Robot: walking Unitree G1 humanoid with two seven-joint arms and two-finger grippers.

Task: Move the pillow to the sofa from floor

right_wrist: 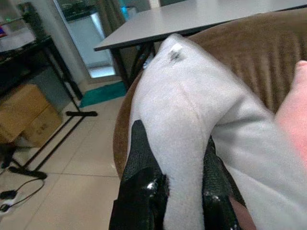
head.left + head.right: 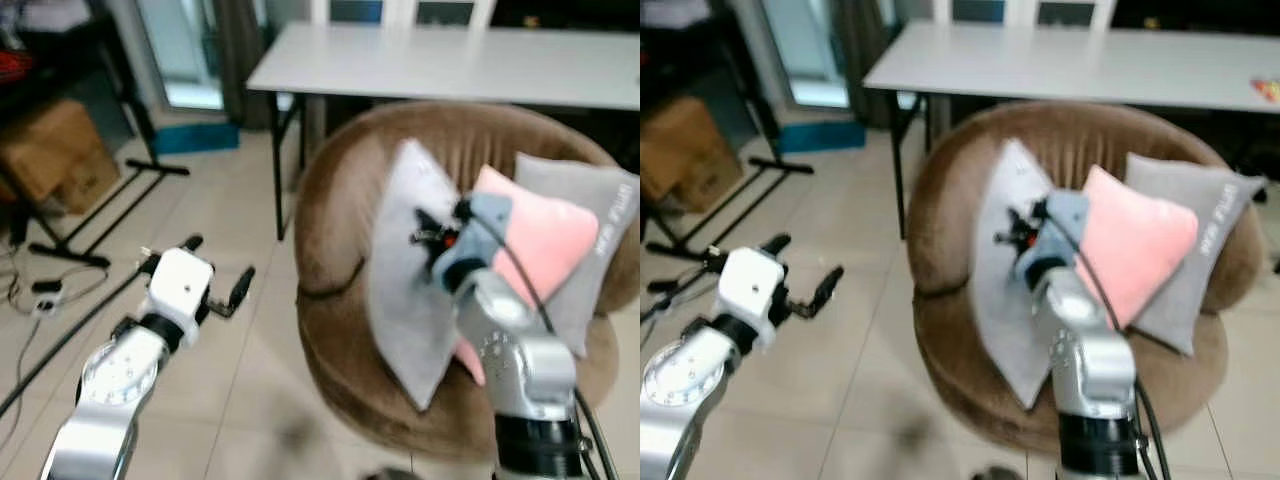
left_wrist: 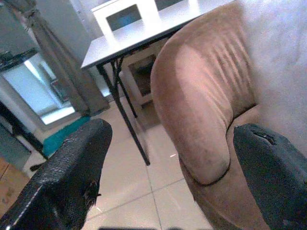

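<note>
Left gripper [image 2: 216,275] hovers over the floor tiles, fingers spread wide and empty — the brown sofa [image 2: 330,220] just to its right. Right gripper [image 1: 175,184] is pinched onto the grey pillow [image 2: 405,270], standing on the sofa seat — pink cushion [image 2: 540,235] immediately beyond.

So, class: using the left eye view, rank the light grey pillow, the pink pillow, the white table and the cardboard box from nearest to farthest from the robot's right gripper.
1. Light grey pillow: pinched in the right gripper, on the brown round sofa.
2. Pink pillow: just to its right on the seat.
3. White table: behind the sofa.
4. Cardboard box: far left, on the floor.
</note>
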